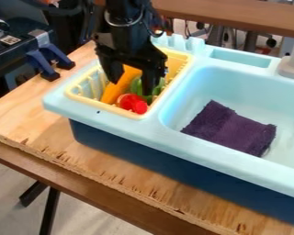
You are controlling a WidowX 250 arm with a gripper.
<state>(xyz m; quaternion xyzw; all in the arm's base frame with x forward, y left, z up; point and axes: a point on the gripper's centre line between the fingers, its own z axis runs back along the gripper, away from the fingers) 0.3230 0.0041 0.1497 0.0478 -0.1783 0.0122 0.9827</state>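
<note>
My black gripper [132, 86] hangs open over the yellow dish rack [148, 113] at the left end of the toy sink, its two fingers spread apart and pointing down. An orange, elongated object [115, 90] leans in the rack, partly behind the left finger. Beside the right finger lies a green object [136, 86], partly hidden by that finger. A red object [134, 103] rests at the rack's front corner, just below the fingers. Whether the fingers touch any of these I cannot tell.
The light blue sink basin [219, 79] lies right of the rack, with a dark purple cloth [230, 128] on its bottom. A grey faucet [293, 64] stands at the right edge. Blue clamps [50, 60] sit at the table's left side.
</note>
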